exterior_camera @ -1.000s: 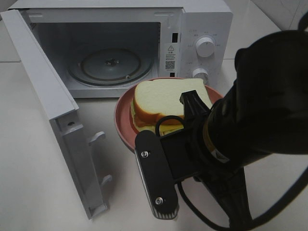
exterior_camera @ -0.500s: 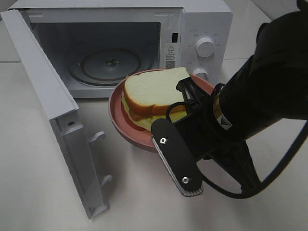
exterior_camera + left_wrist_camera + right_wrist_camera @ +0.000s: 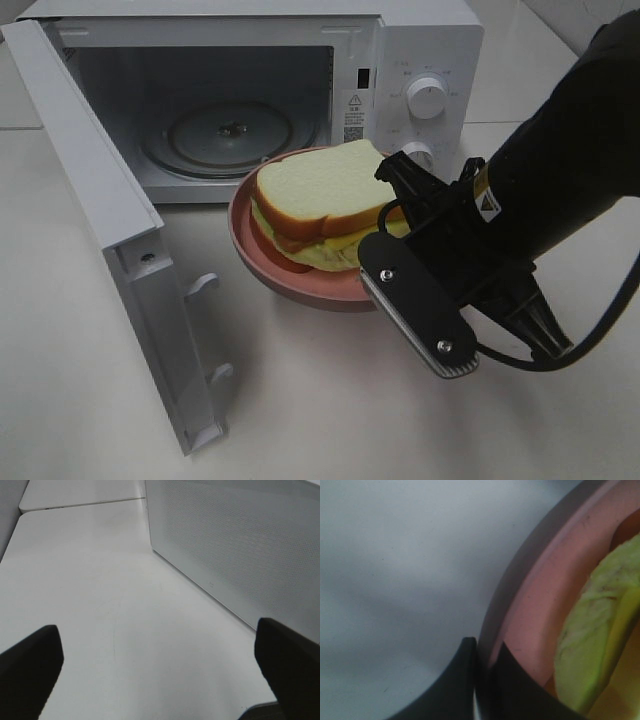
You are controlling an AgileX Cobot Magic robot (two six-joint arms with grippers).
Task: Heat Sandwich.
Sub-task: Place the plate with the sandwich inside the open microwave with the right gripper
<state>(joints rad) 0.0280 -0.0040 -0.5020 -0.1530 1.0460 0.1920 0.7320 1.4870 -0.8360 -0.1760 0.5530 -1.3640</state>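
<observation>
Since a second ago the pink plate (image 3: 290, 285) and the sandwich (image 3: 320, 195) have shifted left and closer to the microwave's mouth, and your right arm has swung out toward the right of the high view. Your right hand (image 3: 398, 205) is pinched narrow on the plate's rim; the wrist view shows its dark fingertips (image 3: 470, 680) closed together on the plate's pink edge (image 3: 540, 605), with the sandwich's yellow-green filling (image 3: 585, 645) just inside. The sandwich lies on the plate, right in front of the open oven. A dark shadow sits under the plate's near edge; you cannot tell whether it is clear of the counter (image 3: 80, 400).

Behind it the white microwave (image 3: 420, 40) stands with its door (image 3: 110, 230) swung wide to the left, its glass turntable (image 3: 228, 135) bare, and two dials (image 3: 427, 98) on the right panel.

Your left hand (image 3: 160, 670) is spread wide over bare counter, holding nothing, beside a white dotted panel (image 3: 240, 540). The counter is pale and matte, with a seam across its far part.
</observation>
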